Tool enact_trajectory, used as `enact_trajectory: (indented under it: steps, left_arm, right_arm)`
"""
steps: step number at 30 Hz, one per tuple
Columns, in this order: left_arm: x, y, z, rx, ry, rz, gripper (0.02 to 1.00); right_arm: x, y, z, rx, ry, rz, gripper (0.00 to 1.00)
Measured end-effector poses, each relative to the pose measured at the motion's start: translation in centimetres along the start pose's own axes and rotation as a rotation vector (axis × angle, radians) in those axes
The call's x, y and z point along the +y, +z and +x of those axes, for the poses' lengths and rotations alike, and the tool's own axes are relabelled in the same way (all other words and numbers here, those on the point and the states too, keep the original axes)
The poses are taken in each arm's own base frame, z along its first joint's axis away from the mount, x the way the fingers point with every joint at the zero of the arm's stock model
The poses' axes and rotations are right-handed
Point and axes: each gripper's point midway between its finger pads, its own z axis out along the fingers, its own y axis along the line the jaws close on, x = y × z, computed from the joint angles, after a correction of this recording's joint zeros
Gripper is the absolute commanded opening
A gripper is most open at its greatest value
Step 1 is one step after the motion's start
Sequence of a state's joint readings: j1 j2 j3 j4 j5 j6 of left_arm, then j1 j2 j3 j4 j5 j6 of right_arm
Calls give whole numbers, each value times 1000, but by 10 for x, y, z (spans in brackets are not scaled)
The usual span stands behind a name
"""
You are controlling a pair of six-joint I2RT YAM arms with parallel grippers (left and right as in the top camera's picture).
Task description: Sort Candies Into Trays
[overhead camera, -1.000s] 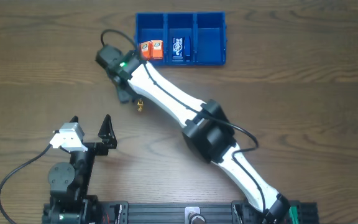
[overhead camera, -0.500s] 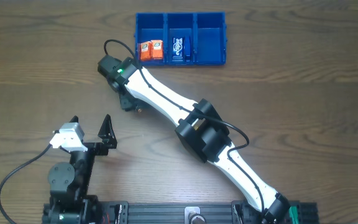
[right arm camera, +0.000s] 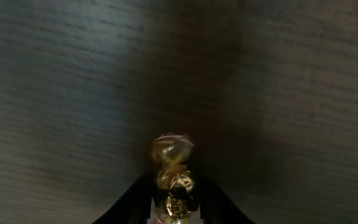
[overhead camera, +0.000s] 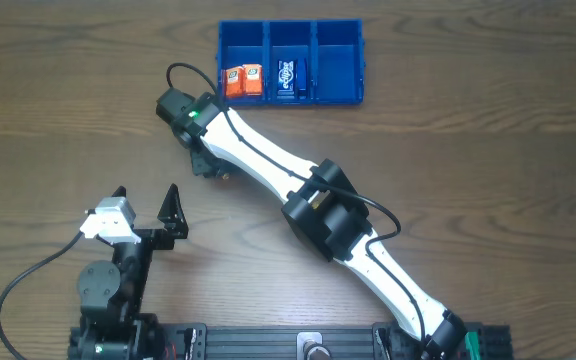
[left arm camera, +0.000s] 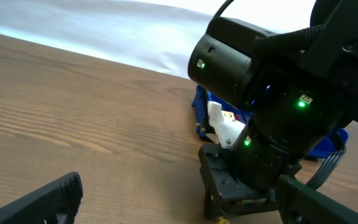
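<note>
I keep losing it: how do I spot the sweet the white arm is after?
Find the blue tray, then look just in front of its left end. There the white arm has its pincer around a small sweet, gold foil, unlike the tray's orange packets.

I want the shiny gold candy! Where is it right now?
The gold candy sits on the wooden table, pinched in the right pincer, left of the middle in the top view, just below the left corner of the blue tray.

Two orange candies, one blue, one gold candy
</note>
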State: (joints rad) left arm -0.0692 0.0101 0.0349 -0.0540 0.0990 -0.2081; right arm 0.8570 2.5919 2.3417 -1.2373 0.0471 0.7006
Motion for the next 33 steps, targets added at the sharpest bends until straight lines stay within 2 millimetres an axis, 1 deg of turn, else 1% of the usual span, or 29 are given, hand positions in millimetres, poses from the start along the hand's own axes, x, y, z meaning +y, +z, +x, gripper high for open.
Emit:
enact_trajectory:
  steps: [2,6,14,16,18,20,22,24,26,27,28,29,30,31,32,33]
  left_arm:
    - [0,0,0,0,0,0,996]
    - [0,0,0,0,0,0,998]
    - [0,0,0,0,0,0,998]
    - [0,0,0,0,0,0,998]
    - [0,0,0,0,0,0,996]
    - [0,0,0,0,0,0,998]
    - [0,0,0,0,0,0,998]
    - [0,0,0,0,0,0,998]
    - [0,0,0,0,0,0,998]
    - [0,0,0,0,0,0,998]
    - [0,0,0,0,0,0,998]
    - [0,0,0,0,0,0,998]
    - [0,0,0,0,0,0,998]
    - [0,0,0,0,0,0,996]
    - [0,0,0,0,0,0,998]
    - [0,0,0,0,0,0,998]
  right_arm:
    - [0,0,0,-1,0,0,272]
    - [0,0,0,-1,4,0,154]
    - [-1,-1,0,-2,2,5,137]
    - [-7,-3,1,-1,0,28,137]
    - [-11,-9,-2,-15,-2,40,137]
    - [-19,-27,-12,-54,-5,43,137]
    - [-32,-57,-27,-119,9,40,132]
    - [-55,-104,-50,-231,46,40,134]
    - [-87,-157,-75,-364,103,44,132]
    - [-101,-175,-83,-411,127,50,134]
    - [-119,-196,-96,-476,160,51,130]
    - [-131,-209,-104,-515,180,56,130]
    - [-151,-222,-115,-560,214,68,130]
    - [-169,-229,-124,-590,239,85,128]
    - [-186,-231,-131,-604,260,106,126]
    - [-199,-229,-135,-604,275,125,126]
